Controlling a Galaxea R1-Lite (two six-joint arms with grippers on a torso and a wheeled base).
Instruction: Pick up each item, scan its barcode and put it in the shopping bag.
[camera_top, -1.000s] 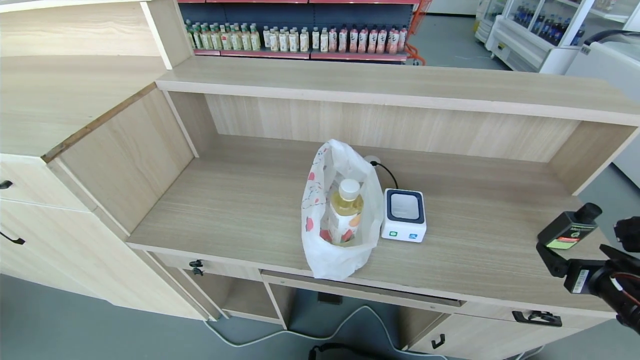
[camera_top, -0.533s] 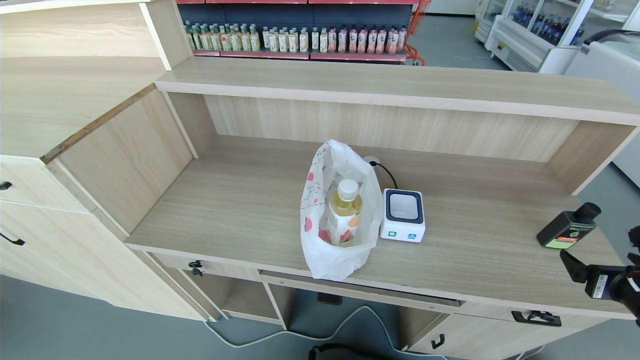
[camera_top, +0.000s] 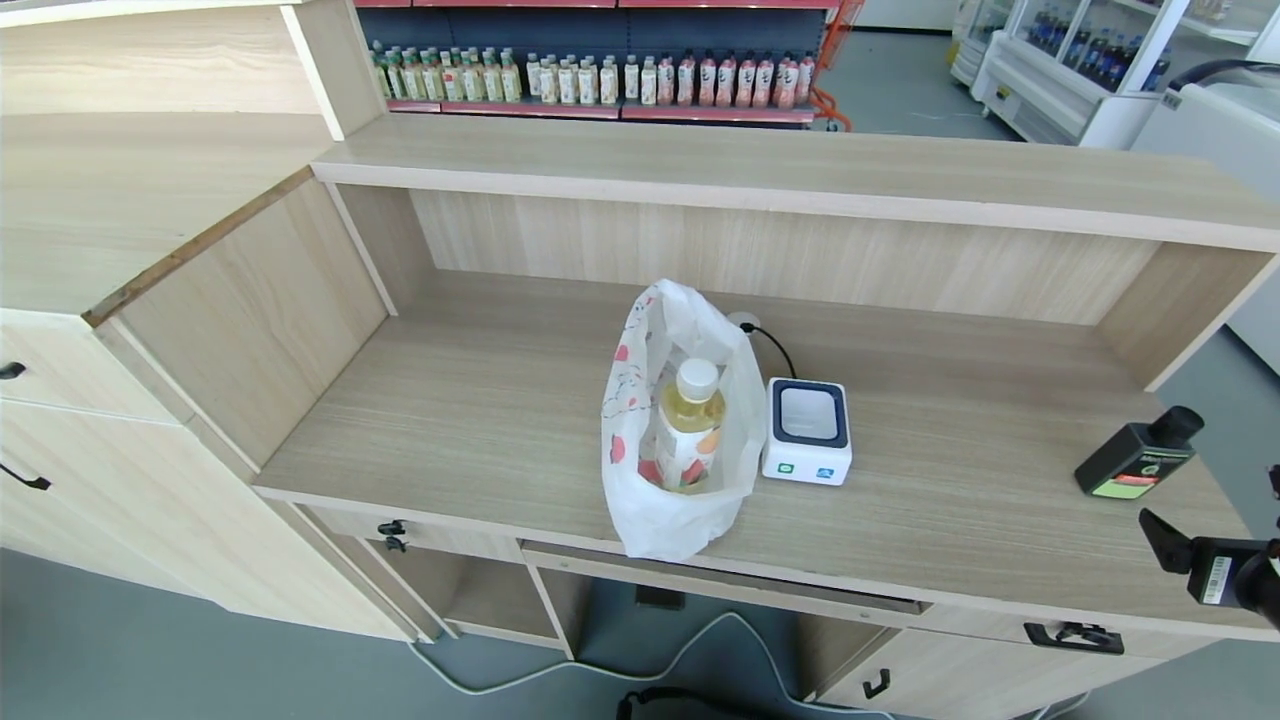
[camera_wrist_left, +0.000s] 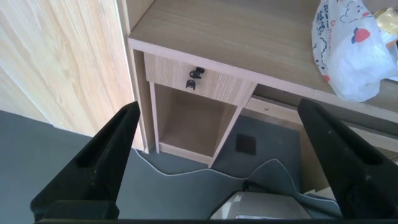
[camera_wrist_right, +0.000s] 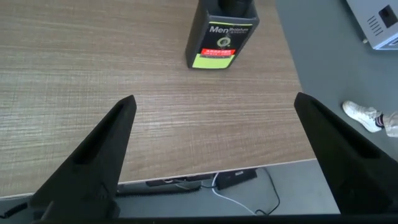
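Bottle (camera_top: 1135, 462): you have it standing upright near the counter's (camera_top: 960, 500) right end; black body, black cap, green-and-red label.
Right gripper (camera_wrist_right: 214, 101): your jaws stand wide and empty, near the bottle.
Left gripper (camera_wrist_left: 217, 104): wide and empty, below the counter's front.
Shopping bag (camera_top: 660, 510): white, printed, mid-counter, a tea bottle (camera_top: 688, 425) upright inside, the scanner (camera_top: 807, 430) just beside.

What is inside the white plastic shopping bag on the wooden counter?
Inside the white plastic shopping bag stands one upright clear bottle of yellow drink with a white cap. The bag's walls cover the bottle's base and anything else lying at the bottom.
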